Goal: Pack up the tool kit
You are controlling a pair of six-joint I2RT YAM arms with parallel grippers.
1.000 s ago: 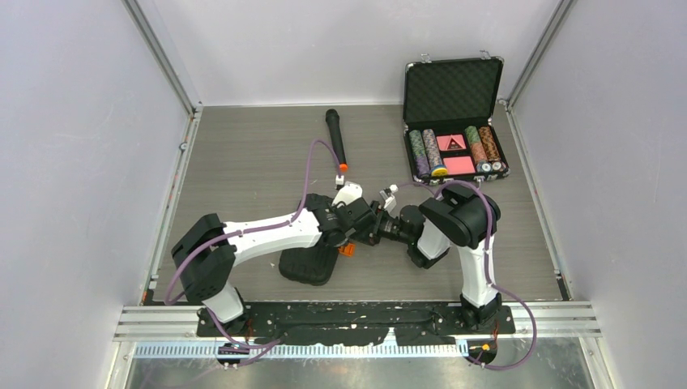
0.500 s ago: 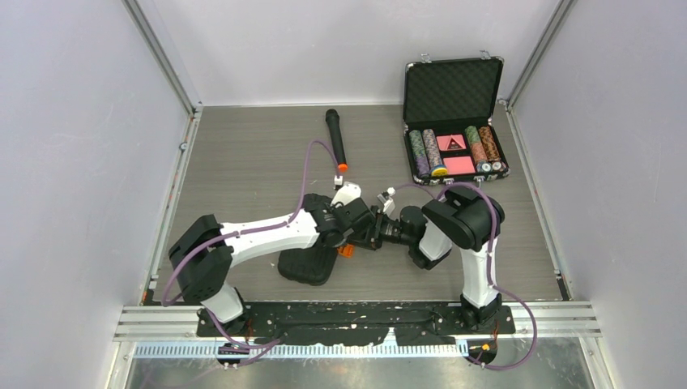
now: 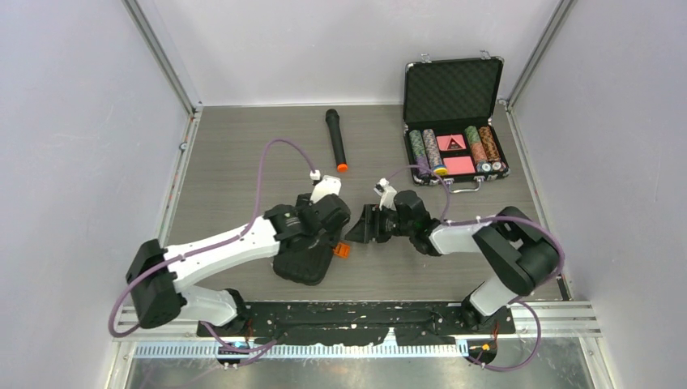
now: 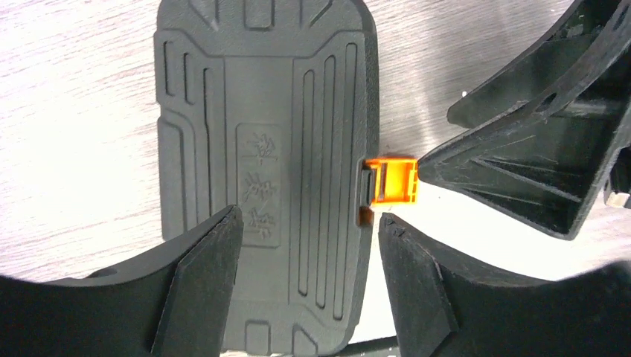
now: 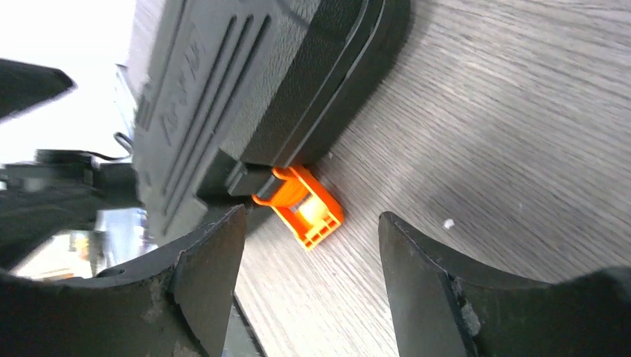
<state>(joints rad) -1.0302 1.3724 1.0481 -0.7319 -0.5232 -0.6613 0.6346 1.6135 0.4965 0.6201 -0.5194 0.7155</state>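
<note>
Right end effector (image 5: 312, 217): jaws wide, nothing held. The small orange plastic latch (image 5: 301, 204) sits just ahead of it, in line with the gap. It sticks out off the case edge, so I read it as not yet snapped. In the left wrist view one right fingertip is at the latch's outer edge; can't tell you if it touches.

Left end effector (image 4: 310, 217): also wide and empty, pointing down over the lid of the flat black ribbed plastic tool kit case (image 4: 260, 149). Height above the lid: can't tell.

Case: lid down, flat on the grey wood-grain tabletop (image 3: 235, 154), toward the near edge, between the two bases, nearer the left one. Long axis runs roughly near-to-far. The latch is midway along the long edge facing the right arm, so it lies left of the right end effector and that arm is lined up on it. My guess for your next move: fold the latch onto the lid with the right, and press the lid with the left if it lifts.

Poses: right elbow folded out right, forearm low and reaching left. Left elbow folded out left, forearm reaching diagonally right, wrist bent down.

Black microphone (image 3: 335, 139) and open chip case (image 3: 454, 113) sit far side, well apart.
</note>
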